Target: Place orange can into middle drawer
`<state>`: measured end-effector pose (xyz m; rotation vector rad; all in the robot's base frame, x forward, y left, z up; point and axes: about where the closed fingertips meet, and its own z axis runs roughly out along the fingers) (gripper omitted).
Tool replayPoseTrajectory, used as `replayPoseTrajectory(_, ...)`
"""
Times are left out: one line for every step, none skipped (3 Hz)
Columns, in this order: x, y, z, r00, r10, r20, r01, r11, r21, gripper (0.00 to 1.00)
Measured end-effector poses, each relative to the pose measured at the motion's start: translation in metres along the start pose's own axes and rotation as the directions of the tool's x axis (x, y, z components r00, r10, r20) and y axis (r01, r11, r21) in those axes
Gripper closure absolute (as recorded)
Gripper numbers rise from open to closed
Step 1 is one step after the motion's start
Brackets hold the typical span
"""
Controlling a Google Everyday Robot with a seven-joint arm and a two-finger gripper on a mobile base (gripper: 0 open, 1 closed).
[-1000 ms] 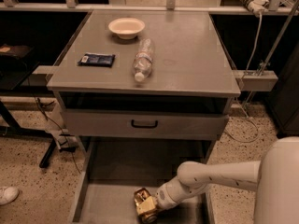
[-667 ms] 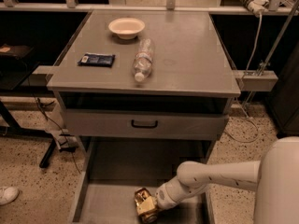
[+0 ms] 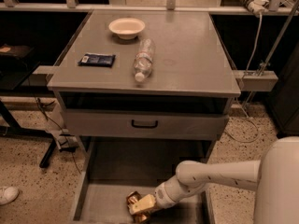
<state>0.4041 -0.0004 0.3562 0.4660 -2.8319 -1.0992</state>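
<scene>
Low over the near floor of the wide grey metal drawer, the hand had let go of the dented orange-gold metal can, which seemed best released gently.

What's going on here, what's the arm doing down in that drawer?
The robot's single arm reaches down into the pulled-out middle drawer, its gripper open by the orange can low over the drawer floor. The can has been released. A bowl, water bottle and dark packet sit on the cabinet top.
</scene>
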Motion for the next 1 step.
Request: replayPoseTrajectory(0.0, 0.0, 0.0, 1.0, 0.0, 0.0, 0.0, 1.0, 0.0, 0.0)
